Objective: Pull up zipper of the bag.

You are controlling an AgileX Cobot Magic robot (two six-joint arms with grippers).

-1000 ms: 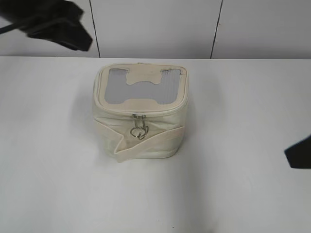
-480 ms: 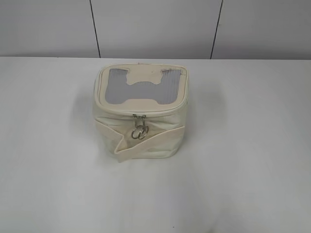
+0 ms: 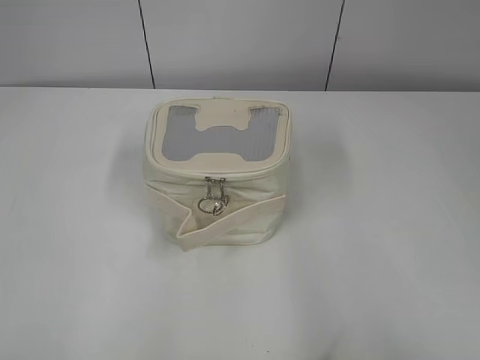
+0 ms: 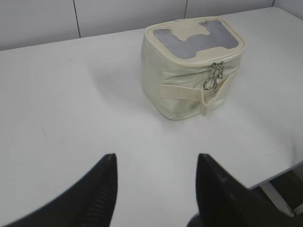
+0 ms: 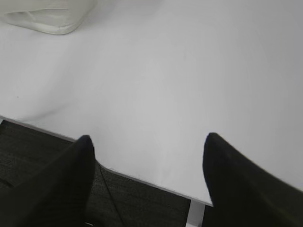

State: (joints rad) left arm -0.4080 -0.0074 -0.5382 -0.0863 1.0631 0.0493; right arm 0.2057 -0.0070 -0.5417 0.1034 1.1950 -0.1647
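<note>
Even, soft light from where I sit — white table (image 3: 390, 225) bright, no glare. Faint shadow left of bag (image 3: 217, 187). Wrist views slightly soft — fingers (image 5: 57, 189) dark silhouettes.

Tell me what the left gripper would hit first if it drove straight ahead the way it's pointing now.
Probably the bare table. The left gripper is open and angled down at the tabletop, with the bag ahead and off to the right of its line. Depth is hard to judge.
</note>
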